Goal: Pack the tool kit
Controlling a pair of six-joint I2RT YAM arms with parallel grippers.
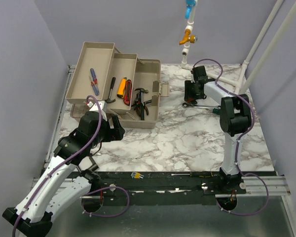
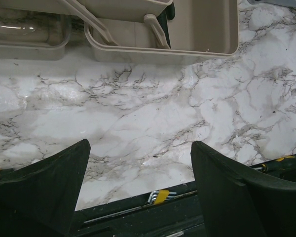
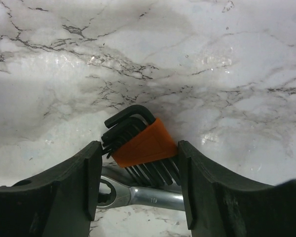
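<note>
Toolbox (image 1: 150, 74) at table's (image 1: 187, 143) far left; hex-key set (image 3: 143, 143) across wrench (image 3: 155, 198) at far right.

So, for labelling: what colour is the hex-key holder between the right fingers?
Orange holder; best in right wrist view.

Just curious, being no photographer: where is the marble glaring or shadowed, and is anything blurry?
Right wrist view: white glare on the marble table, soft shadow round the hex key set. Left wrist view: sheen at left, left hand dark, soft-edged. Top view: even, sharp.
</note>
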